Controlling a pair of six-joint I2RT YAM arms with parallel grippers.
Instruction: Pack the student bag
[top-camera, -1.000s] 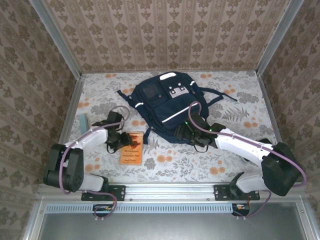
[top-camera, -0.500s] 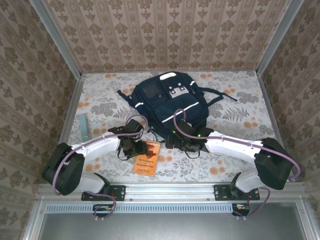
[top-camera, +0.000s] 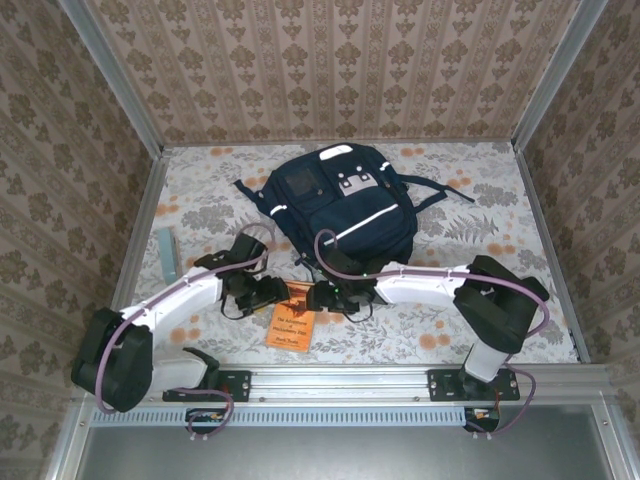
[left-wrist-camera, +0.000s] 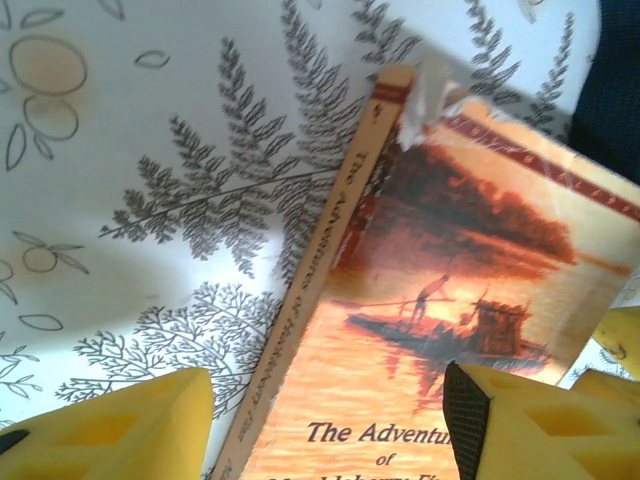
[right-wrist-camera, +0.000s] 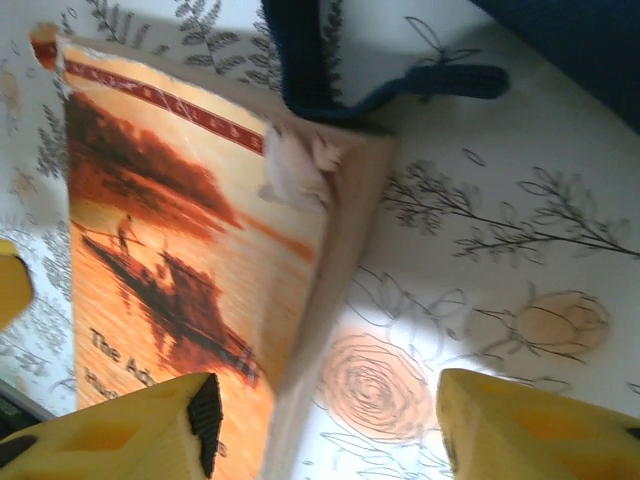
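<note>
straddling opposite edges of the orange book, left tool and right tool, both open, empty

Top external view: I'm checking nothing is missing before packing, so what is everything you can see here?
student bag: one, navy blue with white stripes, far middle of table.
book: one, orange cover, in front of the bag.
flat item: one, pale teal, table's left edge.
table: one, white cloth with orange flowers.
walls: three, beige wallpaper, around the table.
left arm: one, white and black, near left; yellow fingers apart astride the book's spine.
right arm: one, white and black, near right; yellow fingers apart astride the book's edge.
</note>
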